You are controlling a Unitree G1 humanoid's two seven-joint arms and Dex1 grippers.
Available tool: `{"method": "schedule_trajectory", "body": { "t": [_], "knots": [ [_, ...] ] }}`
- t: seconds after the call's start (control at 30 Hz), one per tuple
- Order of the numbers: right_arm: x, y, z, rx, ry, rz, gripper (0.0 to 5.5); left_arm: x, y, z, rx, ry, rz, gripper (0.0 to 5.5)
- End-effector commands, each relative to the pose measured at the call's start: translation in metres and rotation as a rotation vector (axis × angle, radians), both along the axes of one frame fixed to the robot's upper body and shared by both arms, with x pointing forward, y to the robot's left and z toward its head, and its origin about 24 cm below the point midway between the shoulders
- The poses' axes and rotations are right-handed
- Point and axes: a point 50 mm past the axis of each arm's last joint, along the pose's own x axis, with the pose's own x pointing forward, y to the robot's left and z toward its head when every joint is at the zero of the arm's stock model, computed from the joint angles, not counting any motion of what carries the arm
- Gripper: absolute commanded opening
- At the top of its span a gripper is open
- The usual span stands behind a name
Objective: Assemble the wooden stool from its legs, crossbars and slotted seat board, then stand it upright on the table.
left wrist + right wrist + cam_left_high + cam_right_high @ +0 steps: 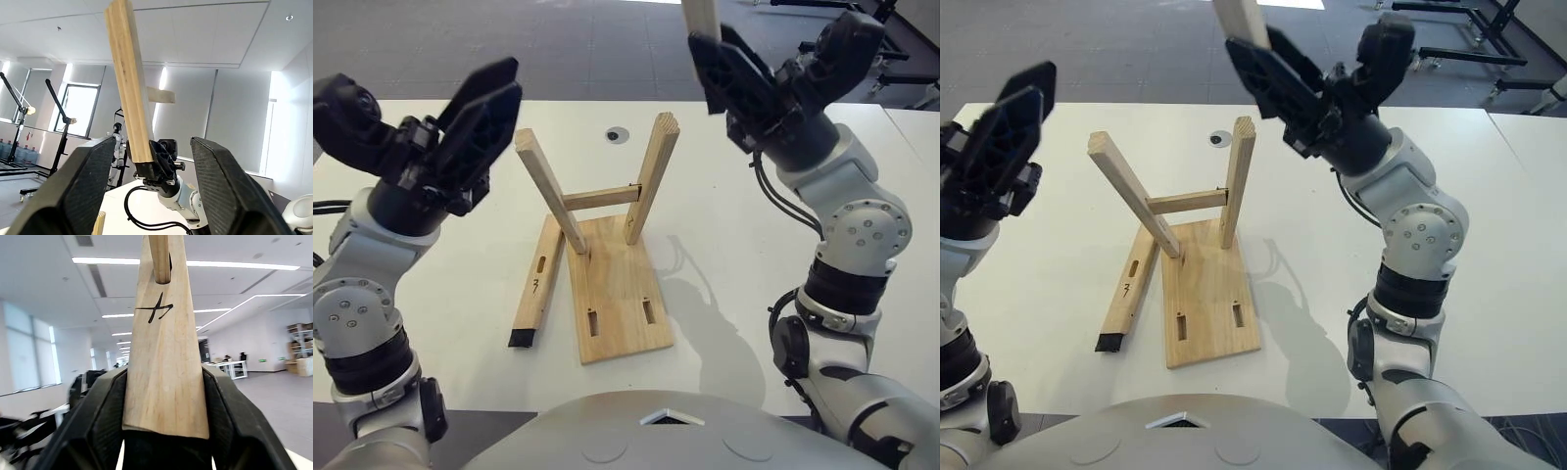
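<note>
— Up on the right, above the table's far side, what is the right gripper (717, 61) doing?

— It is pressing both fingers tight against the lower end of a wooden leg (164, 357), which is pointing straight up out of it. A short wooden stub (161, 95) is sticking out sideways from that leg higher up, and a pen mark is showing on its face.

— And the left gripper (504, 86)?

— It is hanging in the air over the table's left side, fingers partly open and gripping nothing, facing across toward the right one.

— Where is the stool sitting?

— Between the two arms. The slotted seat board (617, 294) is lying flat on the table (440, 284). Two legs are rising from its far end: the left standing leg (548, 186) is leaning well out to the left, and the right standing leg (653, 176) is tilting slightly to the right. A crossbar (600, 199) is joining them about halfway up. Two open slots (593, 323) are showing at the board's near end.

— Anything lying beside it?

— A loose leg (538, 284) is lying flat on the table along the board's left edge, just beside it, with its dark-capped end pointing toward the robot. A small round grommet (618, 135) is sitting in the tabletop behind the standing legs.
</note>
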Motion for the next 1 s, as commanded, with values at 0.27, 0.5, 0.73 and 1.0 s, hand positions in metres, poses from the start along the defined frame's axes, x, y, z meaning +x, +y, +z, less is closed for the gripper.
{"method": "schedule_trajectory", "body": {
  "t": [0.27, 0.5, 0.73, 1.0],
  "knots": [
    [-0.012, 0.026, -0.027, -0.114, -0.023, 0.171, 2.05, -0.001, -0.023, -0.011, 0.056, 0.06, -0.108, 3.42],
    [-0.017, 0.032, -0.048, -0.211, -0.021, 0.212, 2.05, -0.002, -0.022, -0.001, 0.023, 0.023, -0.117, 4.19],
    [-0.021, 0.033, -0.056, -0.267, -0.014, 0.252, 2.05, 0.001, -0.021, -0.001, 0.011, 0.033, -0.101, 4.19],
    [-0.014, 0.025, -0.071, -0.328, 0.013, 0.243, 2.05, 0.001, -0.016, 0.004, -0.051, 0.014, -0.079, 3.74]
  ]
}}
